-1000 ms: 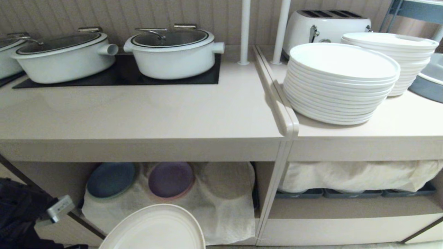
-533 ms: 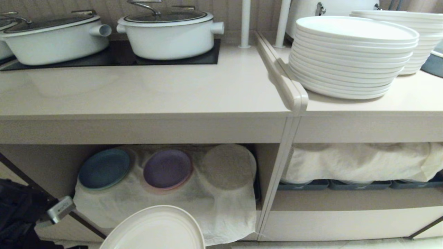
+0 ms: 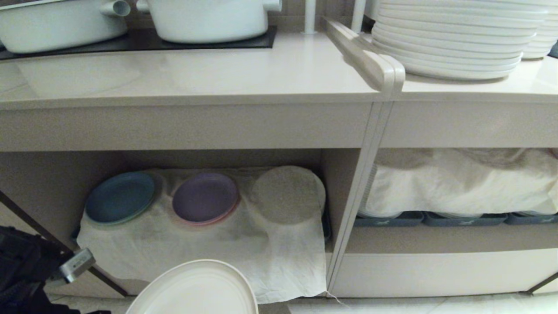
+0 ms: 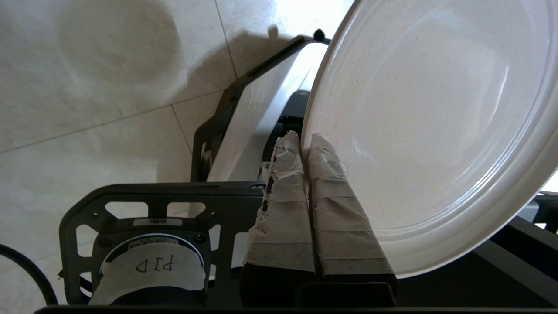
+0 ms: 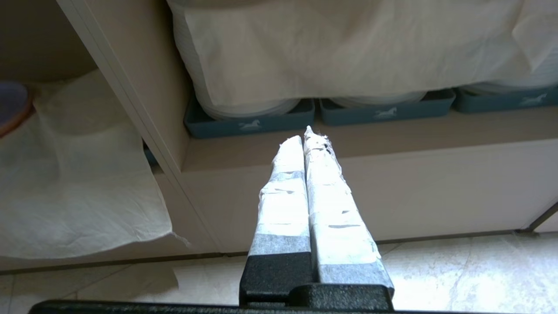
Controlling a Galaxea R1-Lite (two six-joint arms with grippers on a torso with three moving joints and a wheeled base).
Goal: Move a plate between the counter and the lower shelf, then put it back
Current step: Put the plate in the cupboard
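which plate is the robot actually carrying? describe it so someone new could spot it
Find the lower shelf, the bay under the counter draped in crinkled white cloth. In front of it, at the head view's bottom edge, is the plate, pinched at its rim by the left gripper. It is glossy cream with fine specks, unlike the blue plate and purple plate on the cloth.
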